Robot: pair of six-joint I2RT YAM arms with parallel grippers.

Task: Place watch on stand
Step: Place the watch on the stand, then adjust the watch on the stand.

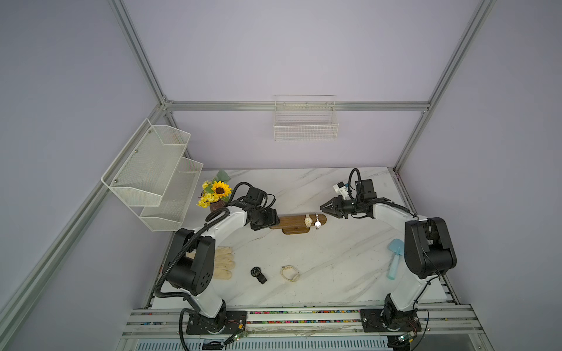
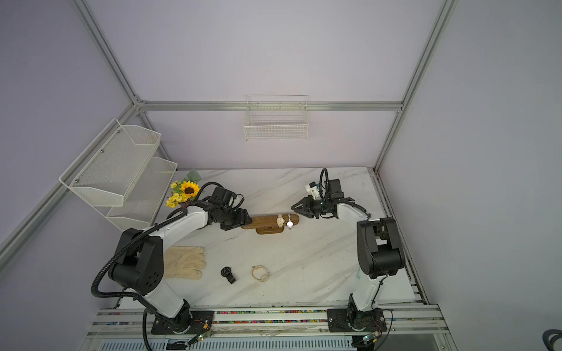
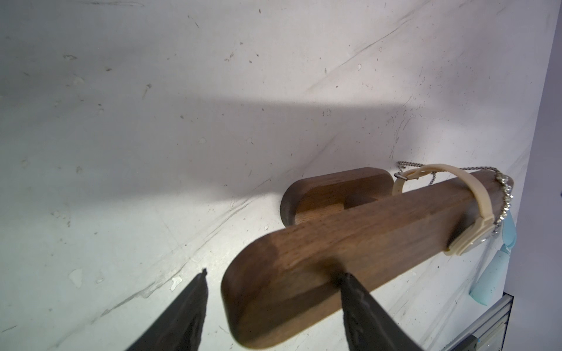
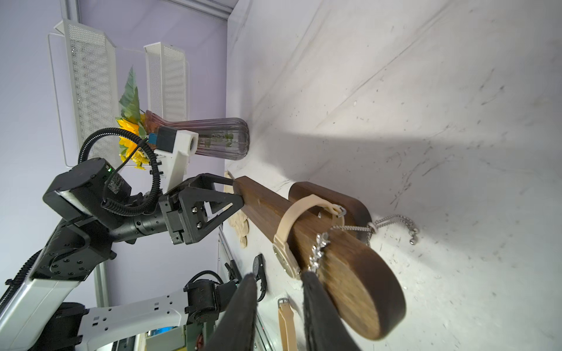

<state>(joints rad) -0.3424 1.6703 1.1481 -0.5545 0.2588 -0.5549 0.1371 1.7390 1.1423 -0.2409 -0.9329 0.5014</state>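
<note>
The brown wooden stand (image 1: 292, 221) lies across mid-table. A beige watch (image 1: 308, 220) is strapped round its bar. Beside that, a silver chain watch (image 1: 317, 224) hangs near the bar's right end. My left gripper (image 3: 275, 273) is open astride the bar's left end: one finger (image 3: 355, 297) lies against the wood, the other stands off it. My right gripper (image 4: 278, 278) is open just off the right end with nothing between its fingers, one fingertip (image 4: 308, 281) close to the silver chain (image 4: 319, 246). A black watch (image 1: 258, 274) and a beige-strap watch (image 1: 289, 273) lie on the table in front.
A vase of sunflowers (image 1: 217, 192) stands behind my left arm, below white mesh shelves (image 1: 152, 173). A cream glove (image 2: 185, 263) lies at the front left. A light-blue brush (image 1: 395, 258) lies by the right arm. A wire basket (image 1: 305, 121) hangs on the back wall.
</note>
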